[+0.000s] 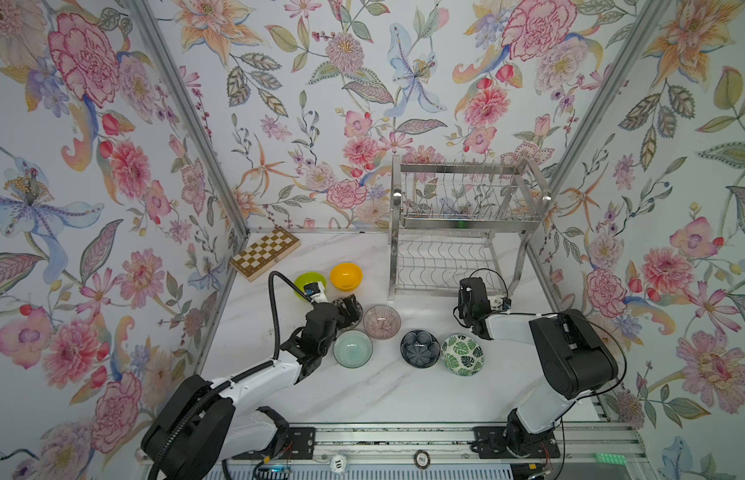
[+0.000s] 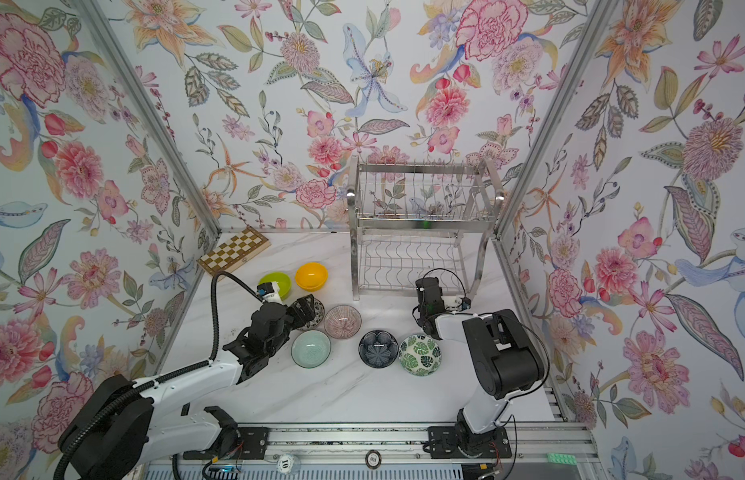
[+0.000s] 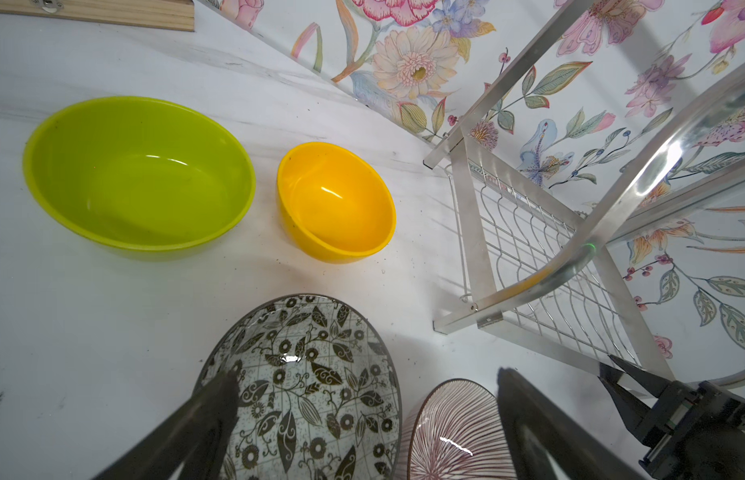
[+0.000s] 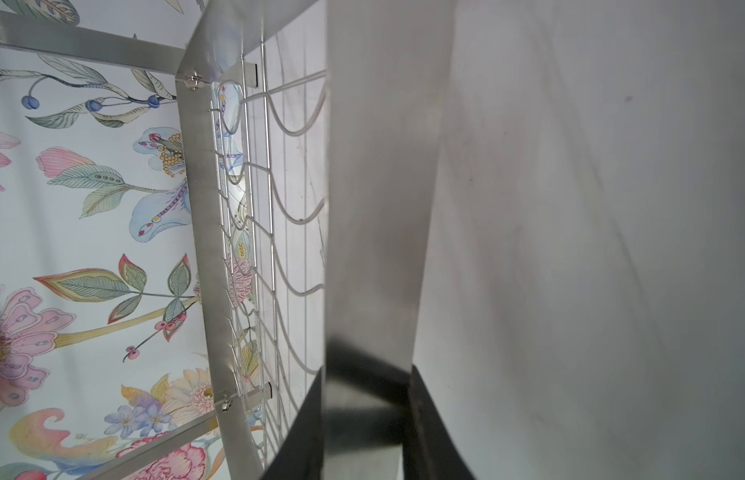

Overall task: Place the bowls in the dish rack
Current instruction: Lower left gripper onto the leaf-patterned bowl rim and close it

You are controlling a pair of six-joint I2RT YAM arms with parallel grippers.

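Left gripper (image 1: 349, 309) is spread wide, hanging over the black-and-white bowl (image 3: 304, 365), left of centre in both top views. Right gripper (image 4: 366, 374) pinches the dish rack (image 1: 466, 223) by the lower shelf's front rail. The rack stands centre-right, with lime bowl (image 1: 304, 278) and orange bowl (image 1: 346, 276) on the table (image 1: 383, 386) just left of it.

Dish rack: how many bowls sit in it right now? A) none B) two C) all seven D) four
A: both shelves of the dish rack are bare in both top views; every bowl, from the orange-yellow bowl to the leaf-patterned bowl, sits on the table.
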